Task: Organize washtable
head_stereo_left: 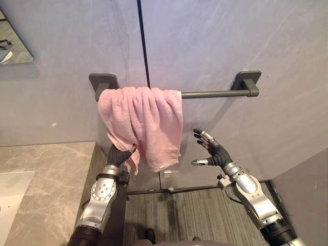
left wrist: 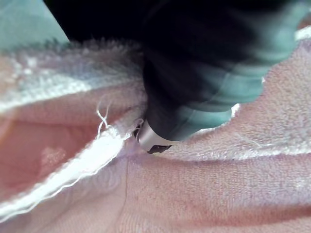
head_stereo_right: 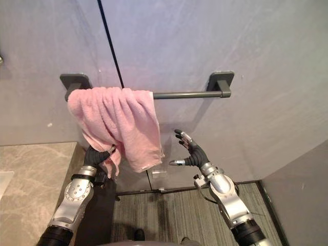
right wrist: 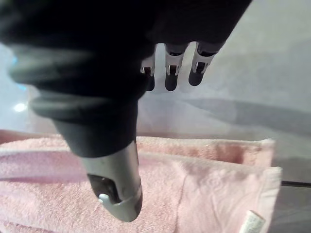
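Right hand [head_stereo_left: 214, 152] spread wide and empty, hanging just right of the towel, not touching it. Left hand [head_stereo_left: 119, 155] pushed up into the towel's lower left edge and gripping it.

Grey wall [head_stereo_left: 230, 41] ahead, marbled countertop [head_stereo_left: 46, 174] at lower left. Dark towel bar [head_stereo_left: 212, 94] fixed to the wall, its right half bare.

Pink towel [head_stereo_left: 146, 120] draped over the bar's left end, bunched in thick folds and hanging uneven.

Handling, as judged:
- Terry cloth: soft, light, limp, nothing fragile.
- Grips well in fingers, but likely slides along the smooth bar if tugged from one side.
- Best hold is a pinch on the hem, one hand per side, then draw it sideways to spread.

Loose threads [left wrist: 102, 114] on the hem and a small label [right wrist: 252, 221] at one corner may snag.
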